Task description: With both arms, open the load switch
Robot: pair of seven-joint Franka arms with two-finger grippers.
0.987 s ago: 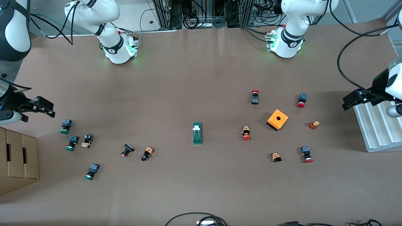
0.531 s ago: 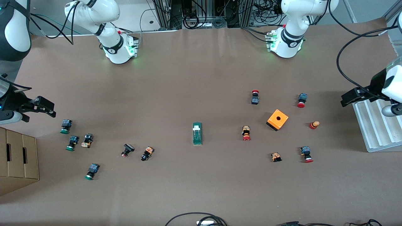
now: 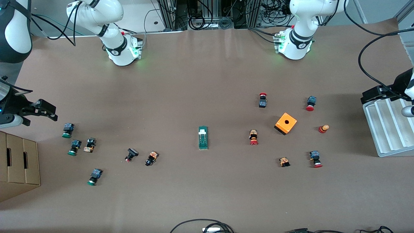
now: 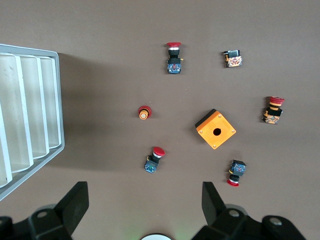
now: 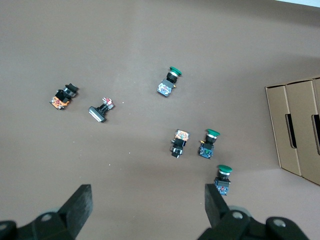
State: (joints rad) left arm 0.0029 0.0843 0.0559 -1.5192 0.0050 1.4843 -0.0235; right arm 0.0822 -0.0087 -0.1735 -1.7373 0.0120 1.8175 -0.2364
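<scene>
Load switch [image 3: 203, 138], one in number, is seen lying flat at mid-table, untouched, white piece toward the robot bases. One orange box [image 3: 286, 123] and five red-capped push-buttons [image 3: 253, 137] are counted toward the left arm's end; four green-capped push-buttons [image 3: 67, 130] lie among those toward the right arm's end. The left gripper [image 3: 375, 94] is held over the table beside the white tray [image 3: 388, 129], fingers apart and empty. The right gripper [image 3: 42, 110] is held over the table edge near one cardboard box [image 3: 17, 165], fingers likewise apart.
</scene>
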